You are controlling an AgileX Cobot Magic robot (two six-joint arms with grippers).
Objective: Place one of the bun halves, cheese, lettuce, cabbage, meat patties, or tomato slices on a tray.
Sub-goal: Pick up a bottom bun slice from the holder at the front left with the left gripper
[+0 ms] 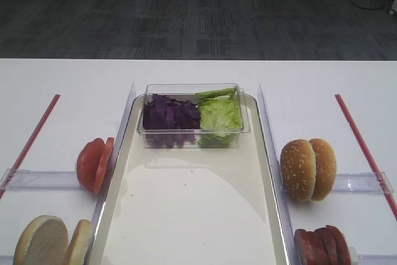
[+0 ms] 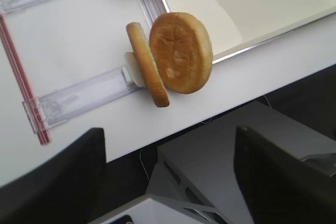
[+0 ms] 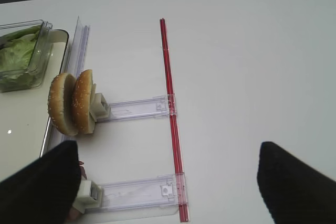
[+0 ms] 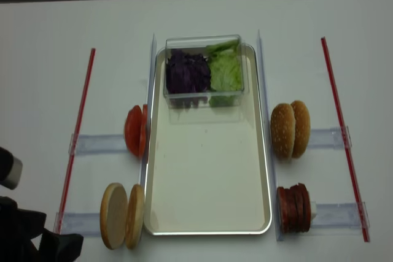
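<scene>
The bun halves [image 1: 53, 241] are standing on edge at the near left of the counter [image 1: 62, 91], two of them side by side in a clear holder [image 2: 79, 95] just outside the tray's left rim, nearest the camera. In the left wrist view the left gripper [image 2: 168, 174] is hanging above and slightly short of them, its jaws spread wide with nothing between the two dark fingers [image 2: 58, 177]. The right gripper [image 3: 168, 182] is holding back, away from the sesame buns [image 3: 71, 103], its jaws likewise parted and empty.

The tray [image 4: 209, 176] is lying in the middle, bare except for the clear box [image 1: 193, 116] at its far end, which is holding the cabbage [image 1: 169, 116] on the left and the lettuce [image 1: 218, 116] on the right. The tomato slices [image 1: 94, 164] are standing on edge just beside the tray's left rim, the meat patties [image 4: 293, 208] by its near right corner. No cheese is showing.

By the look of it, the pick is only beginning, with the left arm lining up on the pale buns. The next move seems to be calling for a descent that brings the open jaws around one upright half alone, closing across its thin edge, then carrying it right over the rim onto the bare tray.
</scene>
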